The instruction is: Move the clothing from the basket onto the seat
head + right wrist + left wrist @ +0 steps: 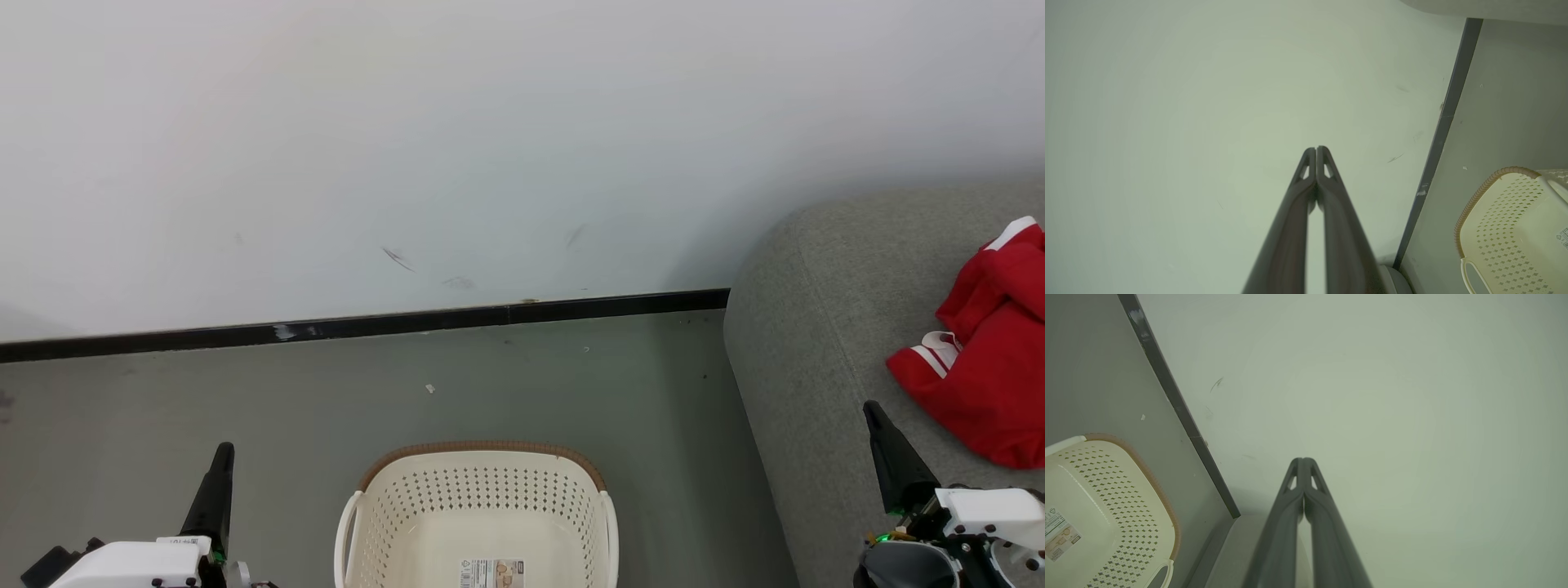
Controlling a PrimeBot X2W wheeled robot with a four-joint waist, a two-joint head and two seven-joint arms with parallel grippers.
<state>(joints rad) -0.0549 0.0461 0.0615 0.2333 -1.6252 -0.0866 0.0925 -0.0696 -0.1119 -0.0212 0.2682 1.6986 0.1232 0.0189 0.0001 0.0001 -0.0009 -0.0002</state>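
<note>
Clearly, the red garment (992,367) lay on the grey seat (816,343), apart from the laundry basket (482,448). Our left gripper (1303,459) and right gripper (1316,148) were closed, holding nothing.

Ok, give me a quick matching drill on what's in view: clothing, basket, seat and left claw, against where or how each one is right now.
1 clothing
2 basket
3 seat
4 left claw

a shut, holding nothing
b grey, at the right of the head view
c red, lying crumpled
d on the floor, sticker on its bottom

Pairs: 1-c, 2-d, 3-b, 4-a
</note>
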